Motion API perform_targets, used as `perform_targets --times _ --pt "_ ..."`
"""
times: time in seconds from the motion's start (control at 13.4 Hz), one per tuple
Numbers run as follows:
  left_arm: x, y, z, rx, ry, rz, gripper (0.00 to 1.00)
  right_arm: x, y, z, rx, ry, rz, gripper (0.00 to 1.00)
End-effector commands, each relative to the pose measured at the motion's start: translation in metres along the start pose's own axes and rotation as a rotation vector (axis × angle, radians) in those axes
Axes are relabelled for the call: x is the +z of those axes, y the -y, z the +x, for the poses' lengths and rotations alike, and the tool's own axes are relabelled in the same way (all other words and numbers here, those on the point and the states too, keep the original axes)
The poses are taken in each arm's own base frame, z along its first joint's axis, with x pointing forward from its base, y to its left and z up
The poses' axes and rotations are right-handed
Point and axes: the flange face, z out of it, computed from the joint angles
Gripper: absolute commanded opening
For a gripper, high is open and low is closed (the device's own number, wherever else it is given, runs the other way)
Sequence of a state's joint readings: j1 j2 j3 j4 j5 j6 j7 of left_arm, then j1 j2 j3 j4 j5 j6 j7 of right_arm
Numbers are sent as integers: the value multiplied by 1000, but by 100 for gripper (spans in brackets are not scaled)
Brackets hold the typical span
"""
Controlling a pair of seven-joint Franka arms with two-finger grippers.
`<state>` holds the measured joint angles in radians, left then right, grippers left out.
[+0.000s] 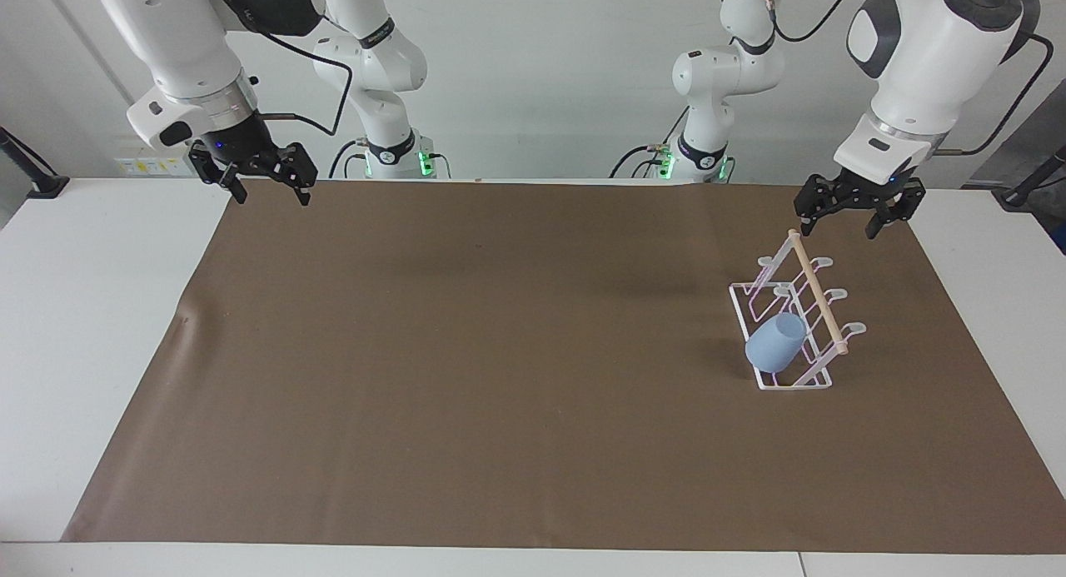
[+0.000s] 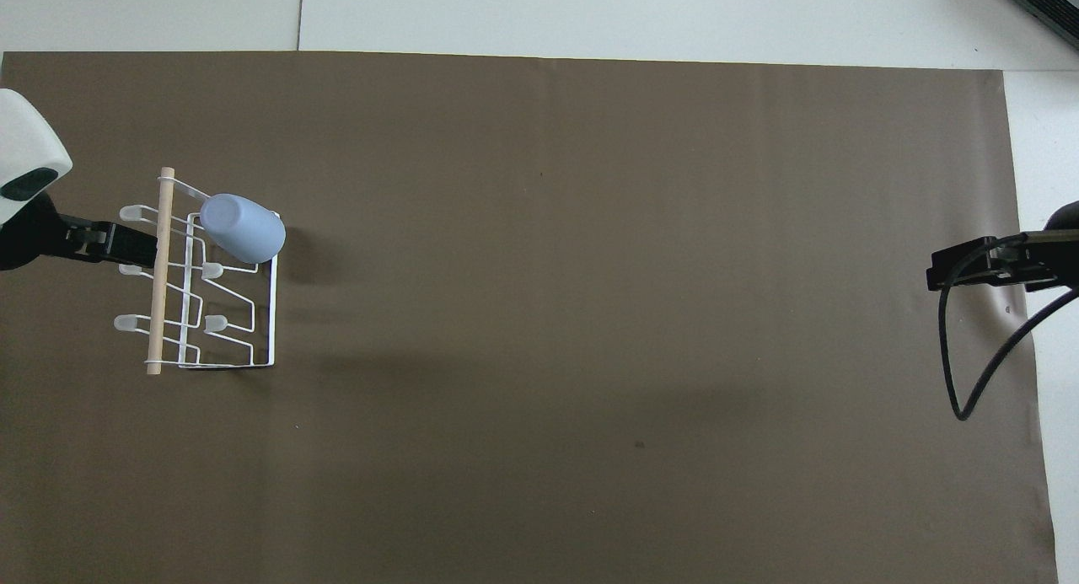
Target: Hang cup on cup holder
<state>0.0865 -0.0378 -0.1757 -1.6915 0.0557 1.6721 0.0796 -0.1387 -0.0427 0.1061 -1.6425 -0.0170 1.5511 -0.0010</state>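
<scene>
Cup [image 1: 776, 343] work looks essentially done: the small light-blue tumbler sits mouth-down and tilted over one of the slanted prongs of the cup holder [image 1: 820, 385], on the prong farthest from the robots, and no gripper touches it. Judging by how it lies, what remains is only for the arm to clear away, and perhaps to check that the tumbler sits firmly. It is matte, handleless, slightly tapered with a rounded base that points up and toward the rack's dowel [image 1: 819, 295]. The rack is a white wire frame with looped prongs and a rectangular base, topped by a light wooden rod, and it stands on the brown mat [image 1: 466, 377] toward the left arm's end of the table [image 1: 67, 327], well in from the mat's edge. The other prongs are bare. The left gripper [image 1: 858, 216] hangs in the air by the middle of the rack, on its dowel side, its fingers spread apart and holding nothing. The right gripper [image 1: 265, 187] waits over the mat's edge at the right arm's end, fingers likewise parted and empty.
</scene>
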Motion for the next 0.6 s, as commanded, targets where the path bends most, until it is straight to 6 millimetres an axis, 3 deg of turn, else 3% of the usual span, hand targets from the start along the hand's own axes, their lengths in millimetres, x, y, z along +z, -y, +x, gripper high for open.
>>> perform_targets --times 0.0,0.15,0.3,0.52 --pt "-10 4 -3 8 14 -20 100 0 -3 -3 11 13 19 100" --pt "-12 9 -5 -4 10 -26 100 -1 -3 -3 11 11 19 100" --pt "-17 0 -6 9 15 -44 100 0 -3 -3 11 13 19 100" --pt "-20 9 -10 3 12 -45 100 -1 -3 -3 11 11 19 100"
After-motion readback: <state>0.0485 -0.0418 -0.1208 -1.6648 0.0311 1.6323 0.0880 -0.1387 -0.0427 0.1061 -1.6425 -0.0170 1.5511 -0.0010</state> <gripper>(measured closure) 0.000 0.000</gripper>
